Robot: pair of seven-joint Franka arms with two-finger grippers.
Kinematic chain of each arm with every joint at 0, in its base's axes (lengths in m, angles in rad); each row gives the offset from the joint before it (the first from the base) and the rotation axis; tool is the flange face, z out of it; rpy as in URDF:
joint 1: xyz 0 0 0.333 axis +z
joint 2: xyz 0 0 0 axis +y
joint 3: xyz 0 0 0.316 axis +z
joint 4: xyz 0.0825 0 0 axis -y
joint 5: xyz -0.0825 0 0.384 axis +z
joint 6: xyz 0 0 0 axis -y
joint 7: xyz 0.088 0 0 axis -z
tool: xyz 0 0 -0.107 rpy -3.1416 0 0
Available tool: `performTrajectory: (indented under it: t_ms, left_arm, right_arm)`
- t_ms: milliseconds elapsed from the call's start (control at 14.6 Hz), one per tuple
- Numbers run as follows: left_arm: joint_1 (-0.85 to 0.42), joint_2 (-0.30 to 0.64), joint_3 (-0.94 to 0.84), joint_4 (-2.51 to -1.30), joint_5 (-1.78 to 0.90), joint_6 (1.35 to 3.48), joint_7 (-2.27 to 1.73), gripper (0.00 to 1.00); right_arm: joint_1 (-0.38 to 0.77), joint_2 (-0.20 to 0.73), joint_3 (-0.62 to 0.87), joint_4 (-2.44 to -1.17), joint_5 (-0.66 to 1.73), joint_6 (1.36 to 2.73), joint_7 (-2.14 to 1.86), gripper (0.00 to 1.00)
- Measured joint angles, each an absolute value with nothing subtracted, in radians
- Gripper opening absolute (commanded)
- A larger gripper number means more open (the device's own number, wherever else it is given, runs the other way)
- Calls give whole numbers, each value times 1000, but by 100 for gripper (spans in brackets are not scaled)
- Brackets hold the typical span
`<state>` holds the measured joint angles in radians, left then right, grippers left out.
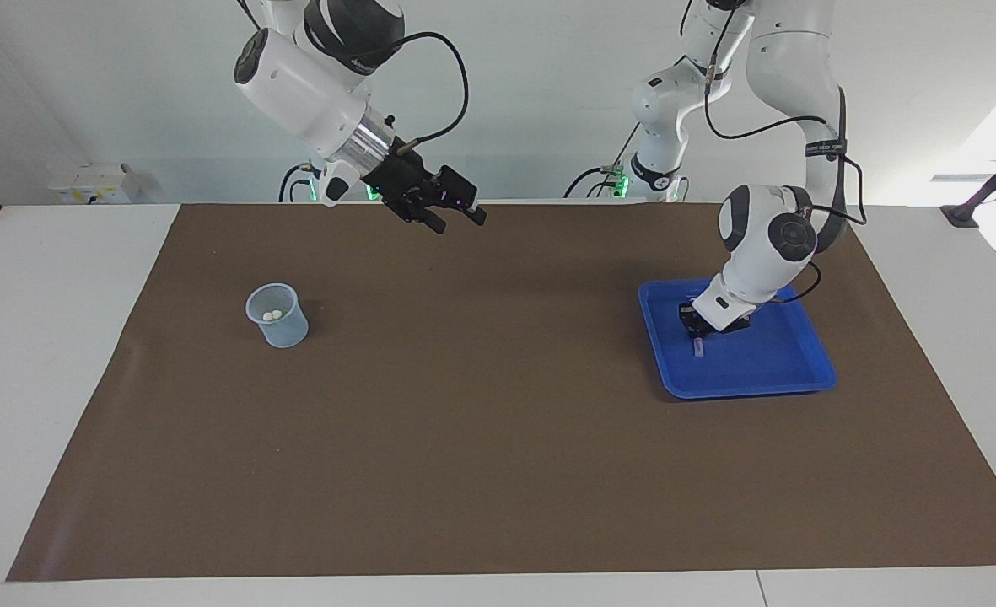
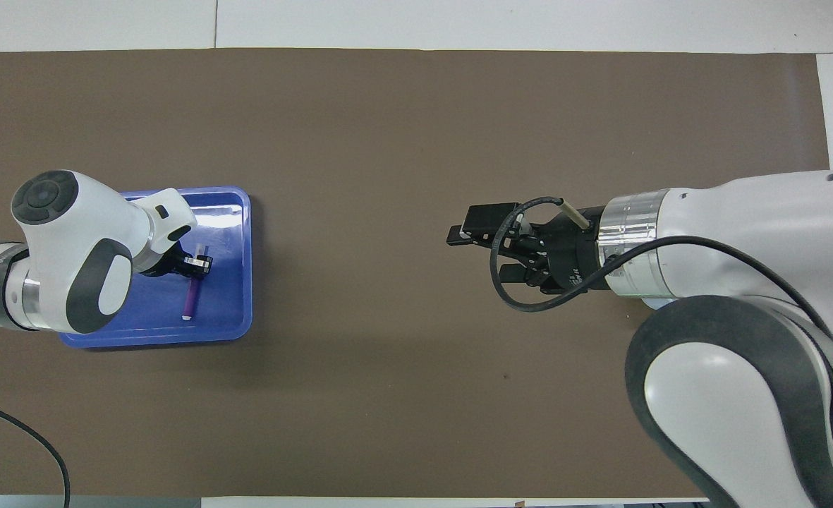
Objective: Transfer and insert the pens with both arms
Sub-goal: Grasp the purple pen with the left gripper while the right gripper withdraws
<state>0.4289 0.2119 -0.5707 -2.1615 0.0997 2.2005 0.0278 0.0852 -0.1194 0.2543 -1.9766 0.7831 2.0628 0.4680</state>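
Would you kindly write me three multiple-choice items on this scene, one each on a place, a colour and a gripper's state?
1. Where does the slim pen lie?
A. in the clear plastic cup
B. in the blue plastic tray
C. on the brown mat

2. What colour is that pen's barrel?
A. purple
B. yellow
C. green

3. How is the left gripper?
A. open above the cup
B. open above the mat
C. shut on the pen in the tray

Answers: 1 B, its barrel rests on the tray's floor; 2 A, the overhead view shows purple with a pale tip; 3 C, its fingertips pinch the pen's upper end, while the right gripper waits open over the brown mat.
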Motion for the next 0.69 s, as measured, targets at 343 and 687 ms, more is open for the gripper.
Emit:
performTrajectory:
  t_ms: [343, 687]
  left_arm:
    - [438, 214, -570, -2073, 97, 2052, 25, 0]
    - [435, 212, -573, -1861, -35, 1799, -127, 0]
  right_arm:
    - [85, -119, 254, -1978, 783, 2063, 468, 100]
    - [85, -119, 254, -1979, 783, 2063, 468, 100]
